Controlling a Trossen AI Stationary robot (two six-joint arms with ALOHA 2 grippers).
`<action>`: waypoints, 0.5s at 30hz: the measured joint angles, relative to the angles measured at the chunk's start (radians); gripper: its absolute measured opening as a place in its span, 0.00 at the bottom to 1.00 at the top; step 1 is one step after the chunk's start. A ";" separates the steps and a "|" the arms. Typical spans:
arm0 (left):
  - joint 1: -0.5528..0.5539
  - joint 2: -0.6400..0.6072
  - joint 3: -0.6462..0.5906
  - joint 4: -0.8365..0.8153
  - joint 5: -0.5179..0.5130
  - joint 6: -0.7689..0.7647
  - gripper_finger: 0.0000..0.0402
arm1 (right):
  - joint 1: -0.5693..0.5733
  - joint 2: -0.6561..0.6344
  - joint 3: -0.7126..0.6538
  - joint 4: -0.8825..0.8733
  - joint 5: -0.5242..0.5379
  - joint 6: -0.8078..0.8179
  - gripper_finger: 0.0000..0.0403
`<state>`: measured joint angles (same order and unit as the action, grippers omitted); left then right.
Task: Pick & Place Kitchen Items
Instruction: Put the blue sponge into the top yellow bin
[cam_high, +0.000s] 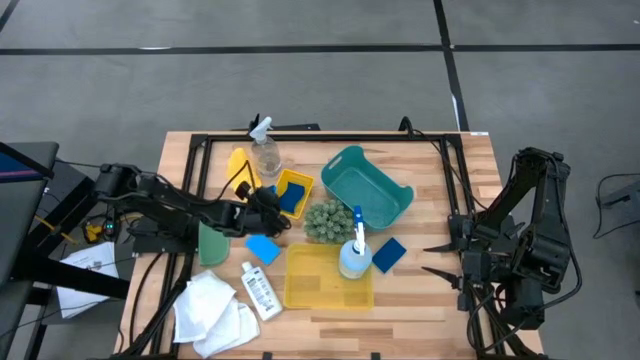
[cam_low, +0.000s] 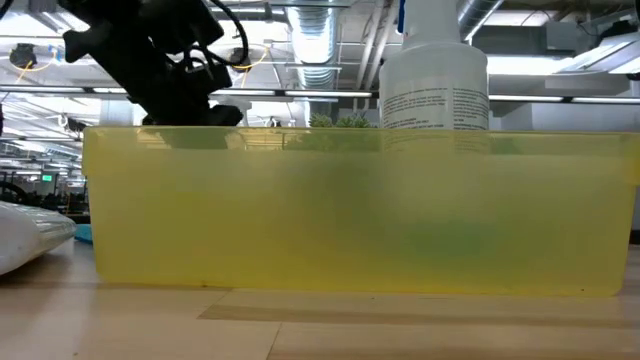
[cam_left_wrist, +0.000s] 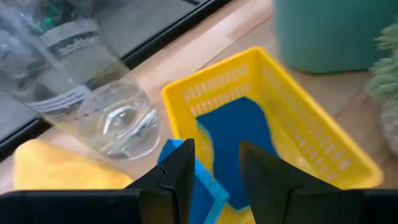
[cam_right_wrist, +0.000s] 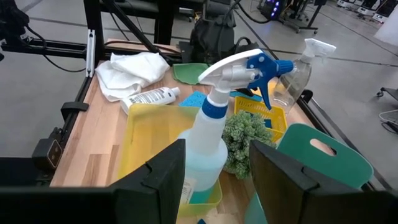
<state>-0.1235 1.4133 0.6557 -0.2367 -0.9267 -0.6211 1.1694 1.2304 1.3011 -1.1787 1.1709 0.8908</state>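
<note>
Sponge (cam_left_wrist: 239, 140) half hidden behind left claw (cam_left_wrist: 214, 163), fingers gripping it over yellow basket (cam_left_wrist: 311, 124); right claw (cam_right_wrist: 214, 171) parted, idle.

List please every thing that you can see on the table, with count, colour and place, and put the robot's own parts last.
sponges: four, blue; one in the left hand, one in the small yellow basket, one near table centre-left, one right of the flat bin.
spray bottles: two; blue-topped one in the flat bin's corner, clear one at the far edge.
small white bottle: one, lying left of the bin.
white cloths: a pile, near-left corner.
yellow cloth: one, beside the clear bottle.
green piece: one, left side.
small yellow basket: one, centre.
flat yellow bin: one, near edge.
teal basket: one, far right of centre.
green bumpy ball: one, centre.
left hand: over the small basket, gripping a sponge.
right hand: open, at the right edge.
</note>
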 joint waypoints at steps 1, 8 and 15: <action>0.000 0.008 0.011 -0.023 0.000 -0.017 0.30 | 0.000 0.000 0.000 -0.001 0.000 0.000 0.42; -0.008 0.018 0.026 -0.089 0.034 -0.013 0.31 | 0.000 0.000 0.000 -0.015 0.000 0.000 0.42; -0.097 -0.025 0.027 -0.085 0.016 0.259 0.43 | 0.000 0.000 -0.001 -0.017 -0.015 0.011 0.42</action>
<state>-0.2201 1.3888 0.6826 -0.3220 -0.9105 -0.3625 1.1694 1.2304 1.2997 -1.1960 1.1564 0.9020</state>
